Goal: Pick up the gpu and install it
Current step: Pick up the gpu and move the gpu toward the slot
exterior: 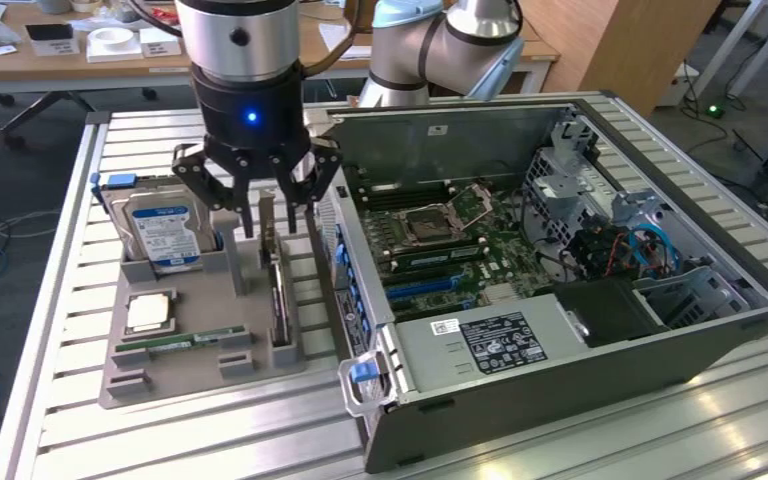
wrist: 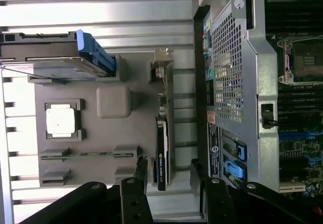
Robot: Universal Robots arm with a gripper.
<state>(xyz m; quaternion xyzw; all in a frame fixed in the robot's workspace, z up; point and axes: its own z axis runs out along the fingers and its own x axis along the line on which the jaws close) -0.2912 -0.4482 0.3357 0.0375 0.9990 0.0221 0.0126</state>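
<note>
GPU (exterior: 275, 290) stands edge-on in the gray holder tray (exterior: 184, 375), just beside the computer case (exterior: 558, 340). My gripper (exterior: 273, 222) is spread wide and empty, above the card. Risk: closing off-centre tips the thin card, or a finger strikes the case wall.

Looking at the gpu (exterior: 277, 300) — a thin, flat card with a dark face, showing as just a sliver in the exterior view. Standing up on its long edge, not lying flat. Sitting in a slot of the grey tray (exterior: 184, 375), along the tray side closest to the computer case (exterior: 584, 380). Running straight along beside the case wall — close, with a small gap between. Showing, in the wrist view, a shiny metal plate at one end and a black body with some small pale writing at the other. Resting down in its slot.
</note>
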